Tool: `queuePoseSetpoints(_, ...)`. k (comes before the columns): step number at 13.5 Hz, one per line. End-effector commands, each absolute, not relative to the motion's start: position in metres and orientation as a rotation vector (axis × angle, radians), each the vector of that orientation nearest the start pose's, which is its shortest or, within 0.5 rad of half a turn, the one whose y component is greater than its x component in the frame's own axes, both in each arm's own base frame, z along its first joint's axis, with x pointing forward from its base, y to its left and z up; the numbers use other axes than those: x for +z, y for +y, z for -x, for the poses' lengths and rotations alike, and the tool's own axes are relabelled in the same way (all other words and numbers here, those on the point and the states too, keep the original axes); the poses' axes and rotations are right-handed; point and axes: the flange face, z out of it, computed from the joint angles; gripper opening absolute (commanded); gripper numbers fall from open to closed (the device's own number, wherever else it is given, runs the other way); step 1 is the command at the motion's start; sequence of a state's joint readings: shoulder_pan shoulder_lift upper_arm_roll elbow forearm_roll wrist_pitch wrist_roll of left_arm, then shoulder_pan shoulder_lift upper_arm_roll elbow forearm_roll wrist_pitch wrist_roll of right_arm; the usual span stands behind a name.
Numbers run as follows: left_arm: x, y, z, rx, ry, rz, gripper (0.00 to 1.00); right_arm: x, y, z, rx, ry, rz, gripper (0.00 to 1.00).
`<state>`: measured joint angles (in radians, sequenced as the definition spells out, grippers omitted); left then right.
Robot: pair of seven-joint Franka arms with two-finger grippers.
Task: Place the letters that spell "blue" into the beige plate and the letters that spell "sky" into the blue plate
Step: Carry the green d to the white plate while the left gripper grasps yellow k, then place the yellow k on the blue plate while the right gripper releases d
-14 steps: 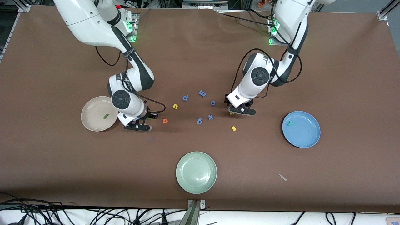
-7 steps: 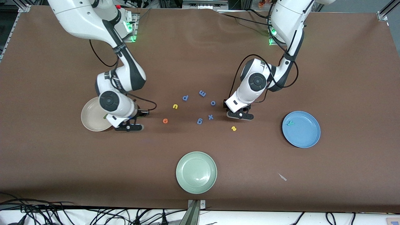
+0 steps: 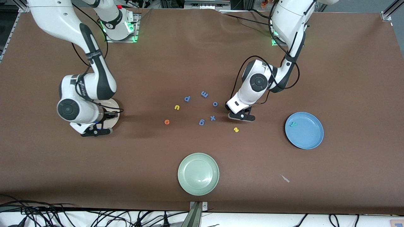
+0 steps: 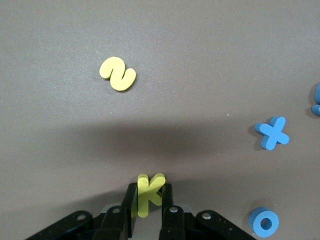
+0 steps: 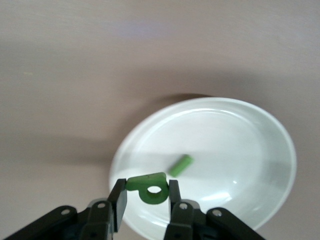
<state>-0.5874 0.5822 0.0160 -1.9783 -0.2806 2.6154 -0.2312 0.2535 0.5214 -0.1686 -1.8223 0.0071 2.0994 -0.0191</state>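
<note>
One pale green plate [image 3: 198, 173], nearest. One blue plate [image 3: 304, 130] holding one teal y [image 3: 293, 124]. Loose: yellow s [image 3: 235, 129], orange e [image 3: 167, 122], yellow u [image 3: 177, 107], five blue letters [image 3: 202, 122]. Left gripper [image 4: 150, 205] pinches yellow k [image 4: 149, 193]. Right gripper [image 5: 145, 200] pinches green b [image 5: 148, 187] over beige plate [image 5: 260, 165] holding one green l [image 5: 180, 165].

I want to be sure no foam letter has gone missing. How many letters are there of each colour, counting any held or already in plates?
Blue: 5 (p, m, o, g, x)
Yellow: 3 (u, s, k in the left hand)
Green: 2 (b in the right hand, l bar)
Orange: 1 (e)
Teal: 1 (y)
Total: 12
</note>
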Motion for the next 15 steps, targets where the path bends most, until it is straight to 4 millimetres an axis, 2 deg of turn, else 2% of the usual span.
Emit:
queuePoseSetpoints(1, 0.184, -0.314, -0.531, -0.055, 0.248, 3.272, 0.00, 0.231, 0.031, -0.619, 0.405, -0.201, 3.173, 1.00)
queuePoseSetpoints(3, 0.213, -0.259, -0.559, -0.113, 0.232, 3.282, 0.00, 0.236, 0.045, -0.618, 0.392, -0.217, 3.168, 1.00)
queuePoseSetpoints(4, 0.224, -0.214, -0.574, -0.094, 0.218, 3.283, 0.00, 0.239, 0.048, -0.619, 0.384, -0.187, 3.171, 1.00)
queuePoseSetpoints(5, 0.234, -0.181, -0.582, -0.078, 0.272, 3.280, 0.00, 0.239, 0.058, -0.618, 0.379, -0.180, 3.168, 1.00)
queuePoseSetpoints(6, 0.243, -0.136, -0.592, -0.075, 0.304, 3.278, 0.00, 0.242, 0.073, -0.618, 0.369, -0.170, 3.163, 1.00)
queuePoseSetpoints(8, 0.247, -0.071, -0.600, -0.071, 0.424, 3.265, 0.00, 0.246, 0.107, -0.615, 0.354, -0.069, 3.159, 1.00)
queuePoseSetpoints(10, 0.242, -0.026, -0.599, -0.059, 0.427, 3.243, 0.02, 0.244, 0.135, -0.611, 0.343, -0.020, 3.150, 1.00)
queuePoseSetpoints(11, 0.242, -0.008, -0.600, -0.044, 0.489, 3.173, 0.02, 0.245, 0.154, -0.608, 0.332, 0.053, 3.144, 1.00)
queuePoseSetpoints(13, 0.237, 0.003, -0.602, -0.023, 0.581, 3.071, 0.02, 0.247, 0.197, -0.605, 0.301, 0.172, 3.122, 1.00)
queuePoseSetpoints(14, 0.233, 0.008, -0.602, -0.021, 0.573, 3.065, 0.17, 0.244, 0.216, -0.605, 0.296, 0.213, 3.109, 1.00)
queuePoseSetpoints(15, 0.233, 0.008, -0.602, -0.023, 0.574, 3.063, 0.56, 0.239, 0.227, -0.605, 0.299, 0.249, 3.102, 1.00)
